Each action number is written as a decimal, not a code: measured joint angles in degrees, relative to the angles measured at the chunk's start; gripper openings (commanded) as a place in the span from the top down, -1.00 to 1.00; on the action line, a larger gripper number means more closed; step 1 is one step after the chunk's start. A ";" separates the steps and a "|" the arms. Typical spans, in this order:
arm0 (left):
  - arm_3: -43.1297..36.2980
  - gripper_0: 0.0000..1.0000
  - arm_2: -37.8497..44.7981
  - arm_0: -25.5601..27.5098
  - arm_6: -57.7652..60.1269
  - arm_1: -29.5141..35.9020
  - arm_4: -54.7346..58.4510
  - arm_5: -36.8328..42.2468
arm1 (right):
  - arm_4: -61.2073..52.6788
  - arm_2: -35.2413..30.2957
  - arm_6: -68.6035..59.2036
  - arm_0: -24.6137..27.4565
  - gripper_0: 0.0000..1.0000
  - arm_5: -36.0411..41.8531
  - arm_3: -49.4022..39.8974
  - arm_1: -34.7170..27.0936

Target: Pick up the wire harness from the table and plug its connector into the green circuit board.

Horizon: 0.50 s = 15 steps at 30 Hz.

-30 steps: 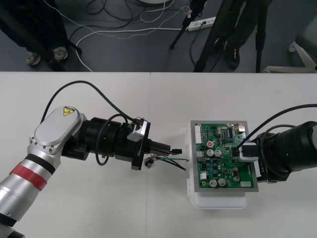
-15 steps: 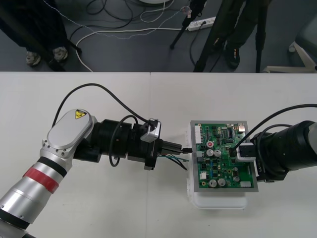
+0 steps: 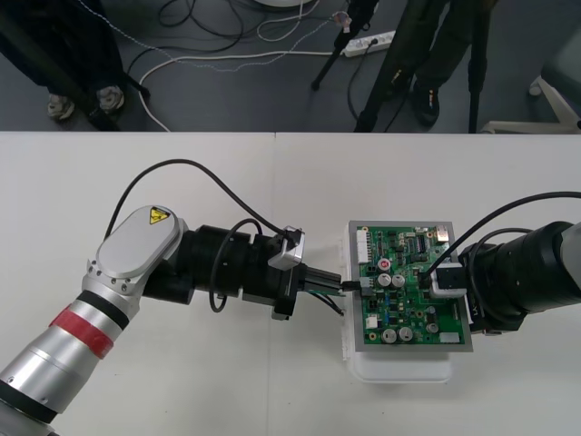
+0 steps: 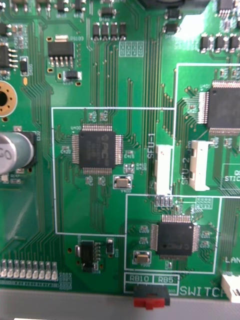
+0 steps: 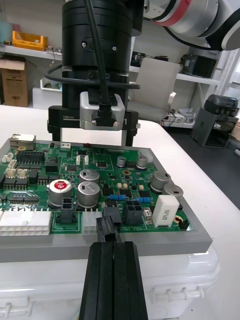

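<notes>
"Silver links with a red ring, was that the left arm [image 3: 136, 250]?"

"It was. It lay low over the plain light table [image 3: 272, 391], slanting in from the left side. The left gripper [image 3: 338, 283] was at the left edge of the board."

"How did its black fingers [image 5: 112, 280] stand?"

"Pressed together and clamped on the small black plug [image 5: 110, 222] of the wire harness. The harness's thin wires [image 3: 320, 294] ran back under the gripper, towards the arm."

"Where was the plug itself?"

"At the near edge of the green rectangular circuit board [image 3: 413, 300], just beside a square black socket [image 5: 134, 212]. It touched the board. I could not tell whether it was pushed home."

"What was the board resting on?"

"A white plastic base [image 3: 399, 368], which showed along the board's front edge."

"Further right?"

"The right gripper [image 3: 433, 277] stood over the right half of the board, pointing down at it. Seen from the left wrist, its two fingers [image 5: 131, 136] were spread wide with nothing between them. Their tips were down at the far side of the board."
</notes>
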 measured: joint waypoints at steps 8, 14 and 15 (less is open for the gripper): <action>0.00 1.00 -0.48 0.00 -0.04 0.00 -0.69 0.30 | 0.00 0.01 0.00 -0.02 -1.00 -0.02 0.02 0.00; 0.00 1.00 -0.48 0.04 -0.06 0.00 -1.01 0.38 | 0.01 0.01 0.00 -0.03 -1.00 -0.02 0.02 0.00; 0.00 1.00 -0.48 0.08 -0.06 0.00 -1.01 0.42 | 0.01 0.01 0.00 -0.03 -1.00 -0.02 0.02 0.00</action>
